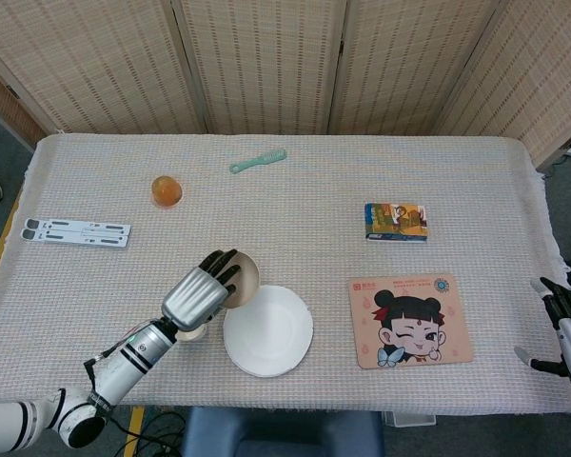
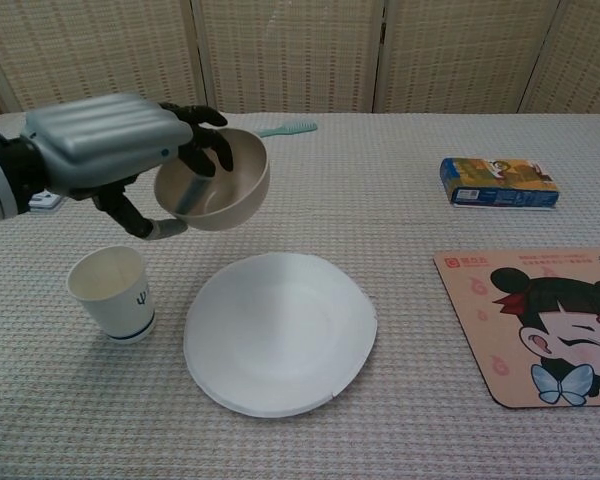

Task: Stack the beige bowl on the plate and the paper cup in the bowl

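Observation:
My left hand holds the beige bowl by its rim, lifted off the table and tilted, just left of and behind the white plate. The white paper cup stands upright on the cloth left of the plate; in the head view it is mostly hidden under the hand. My right hand hangs at the table's right edge, fingers apart and holding nothing.
A cartoon mouse pad lies right of the plate. A small printed box, a green comb, an orange ball and a white card strip lie farther back. Woven screens stand behind the table.

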Motion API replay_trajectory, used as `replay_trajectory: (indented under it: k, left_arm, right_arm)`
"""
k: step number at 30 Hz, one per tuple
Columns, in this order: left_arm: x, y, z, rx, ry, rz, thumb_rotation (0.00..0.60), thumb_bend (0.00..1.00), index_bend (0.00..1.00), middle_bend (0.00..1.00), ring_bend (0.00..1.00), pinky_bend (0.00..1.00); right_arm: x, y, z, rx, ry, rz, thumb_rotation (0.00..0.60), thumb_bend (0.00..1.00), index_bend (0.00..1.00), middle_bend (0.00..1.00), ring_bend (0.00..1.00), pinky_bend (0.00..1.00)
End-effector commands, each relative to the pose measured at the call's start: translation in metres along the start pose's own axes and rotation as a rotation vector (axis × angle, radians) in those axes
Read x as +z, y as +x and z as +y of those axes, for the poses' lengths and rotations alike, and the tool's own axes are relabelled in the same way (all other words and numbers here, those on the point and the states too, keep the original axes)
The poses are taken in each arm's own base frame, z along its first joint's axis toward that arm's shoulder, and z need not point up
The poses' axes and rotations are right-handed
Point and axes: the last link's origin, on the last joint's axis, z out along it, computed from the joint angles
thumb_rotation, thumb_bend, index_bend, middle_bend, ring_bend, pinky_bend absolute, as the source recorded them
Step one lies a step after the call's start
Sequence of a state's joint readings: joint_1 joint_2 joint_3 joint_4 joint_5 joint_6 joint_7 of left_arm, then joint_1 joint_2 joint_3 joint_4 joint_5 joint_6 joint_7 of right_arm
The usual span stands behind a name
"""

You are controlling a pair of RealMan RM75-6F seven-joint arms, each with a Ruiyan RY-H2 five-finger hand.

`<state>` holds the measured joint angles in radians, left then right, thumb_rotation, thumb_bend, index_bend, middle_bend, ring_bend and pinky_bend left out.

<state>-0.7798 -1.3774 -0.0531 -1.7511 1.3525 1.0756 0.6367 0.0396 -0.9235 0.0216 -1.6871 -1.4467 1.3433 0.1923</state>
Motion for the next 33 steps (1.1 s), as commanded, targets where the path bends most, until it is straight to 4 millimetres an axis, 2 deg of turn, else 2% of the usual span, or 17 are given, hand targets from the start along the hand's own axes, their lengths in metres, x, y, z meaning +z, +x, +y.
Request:
replay_trajectory:
  k: [1,6,12,22,33]
  left_arm:
    - [-0.007,0.004,0.015,0.006,-0.008,-0.013,0.600,0.38,0.66,0.26,0.03,0.17]
    - [-0.009,0.001,0.034,0.009,-0.027,-0.035,0.600,0.38,0.66,0.27,0.03,0.17]
    - [-0.003,-0.009,0.048,0.003,-0.044,-0.068,0.600,0.38,0.66,0.27,0.03,0.17]
    - [0.003,-0.022,0.056,0.013,-0.047,-0.101,0.600,0.38,0.66,0.27,0.03,0.17]
    - [0.000,-0.033,0.066,0.033,-0.052,-0.137,0.600,0.38,0.66,0.27,0.03,0.17]
  right_arm:
    - [-0.003,0.002,0.000,0.009,0.013,0.003,0.600,0.19,0.00,0.00,0.00,0.00]
    - [-0.007,0.006,0.001,0.026,0.028,0.012,0.600,0.19,0.00,0.00,0.00,0.00]
    - [-0.012,0.008,0.002,0.039,0.047,0.019,0.600,0.19,0.00,0.00,0.00,0.00]
    - [-0.016,0.013,0.004,0.057,0.064,0.029,0.600,0.19,0.00,0.00,0.00,0.00]
    - [-0.020,0.015,0.004,0.064,0.085,0.032,0.600,0.19,0.00,0.00,0.00,0.00]
